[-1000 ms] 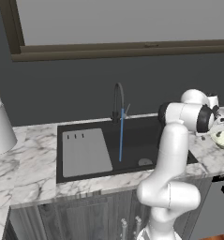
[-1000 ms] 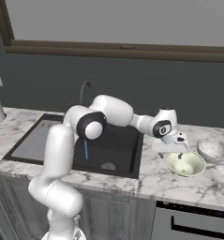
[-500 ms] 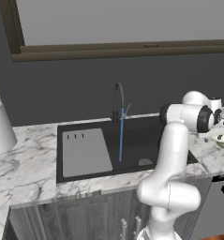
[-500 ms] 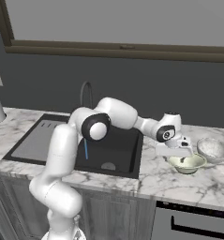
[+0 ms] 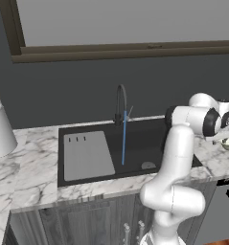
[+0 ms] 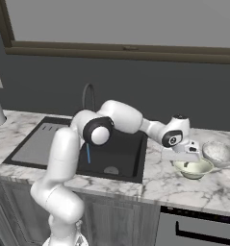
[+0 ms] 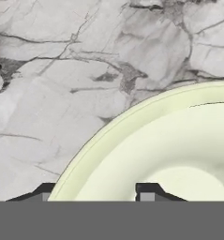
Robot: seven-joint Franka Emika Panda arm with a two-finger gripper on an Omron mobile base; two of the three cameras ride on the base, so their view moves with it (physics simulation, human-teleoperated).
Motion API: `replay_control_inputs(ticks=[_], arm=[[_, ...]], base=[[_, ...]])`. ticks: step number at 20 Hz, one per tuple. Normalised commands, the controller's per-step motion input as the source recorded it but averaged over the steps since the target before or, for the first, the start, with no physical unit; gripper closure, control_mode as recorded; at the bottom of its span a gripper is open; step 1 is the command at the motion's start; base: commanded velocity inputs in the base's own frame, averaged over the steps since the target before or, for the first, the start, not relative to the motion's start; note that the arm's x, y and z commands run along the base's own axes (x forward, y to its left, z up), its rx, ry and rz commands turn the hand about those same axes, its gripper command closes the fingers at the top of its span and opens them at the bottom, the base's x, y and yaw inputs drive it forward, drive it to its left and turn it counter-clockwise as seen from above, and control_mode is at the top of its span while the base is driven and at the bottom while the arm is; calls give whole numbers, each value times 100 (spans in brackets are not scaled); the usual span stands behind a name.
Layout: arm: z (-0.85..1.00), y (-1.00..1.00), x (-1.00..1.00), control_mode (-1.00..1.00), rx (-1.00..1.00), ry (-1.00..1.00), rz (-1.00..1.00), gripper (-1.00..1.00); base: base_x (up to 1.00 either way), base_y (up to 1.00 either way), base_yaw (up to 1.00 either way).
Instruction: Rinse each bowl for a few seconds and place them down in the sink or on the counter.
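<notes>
Pincer straddling a bowl's rim on the table, right of the sink

From the left: black sink (image 6: 121,158) with water running from its faucet (image 5: 121,103); then the pincer (image 7: 97,190), part open, one finger (image 7: 146,191) inside the near bowl (image 6: 193,167), one outside, grip cannot be told; a second bowl (image 6: 219,153) just beside, on the marble table (image 6: 184,187)

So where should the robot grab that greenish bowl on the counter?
By its rim, coming straight down from above. The greenish bowl sits upright and shallow on the counter, so the thin edge is the easiest part to pinch: one finger inside, one outside. The gripper already straddles the rim nearest the sink that way.
</notes>
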Motion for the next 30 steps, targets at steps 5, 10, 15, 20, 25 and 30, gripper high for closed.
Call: replay_control_inputs(ticks=[5, 10, 15, 20, 25, 30], arm=[[11, 22, -22, -100, -6, -5, 2, 100], [14, 34, -26, -100, -15, -12, 0, 100], [25, 35, -28, -100, -12, -7, 4, 100], [36, 31, -23, -100, -10, -4, 8, 100], [44, 24, -18, -100, -9, -2, 12, 100], [42, 24, -11, -100, -9, 0, 16, 100]], base=[[0, 0, 0], [0, 0, 0], [0, 0, 0], [0, 0, 0], [0, 0, 0], [0, 0, 0]])
